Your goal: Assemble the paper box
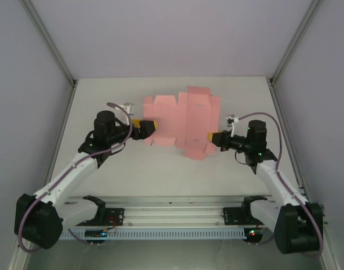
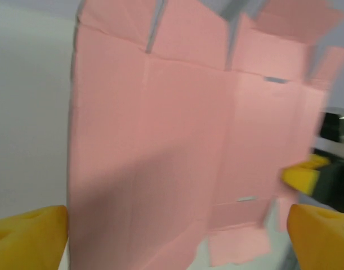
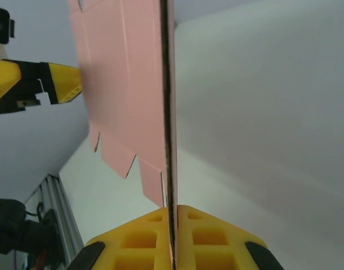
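The paper box (image 1: 180,121) is a flat pink die-cut sheet with flaps and tabs, held up over the middle of the table. My right gripper (image 1: 214,138) is shut on its right edge. In the right wrist view the yellow pads (image 3: 155,236) pinch the sheet (image 3: 121,84), which I see edge-on. My left gripper (image 1: 148,128) stands open at the sheet's left edge. In the left wrist view its yellow fingertips (image 2: 28,236) sit wide apart with the blurred sheet (image 2: 160,129) spread in front of them and not pinched.
The white table (image 1: 104,101) is boxed in by pale walls and slanted metal posts (image 1: 53,48). A slotted aluminium rail (image 1: 172,216) with both arm bases runs along the near edge.
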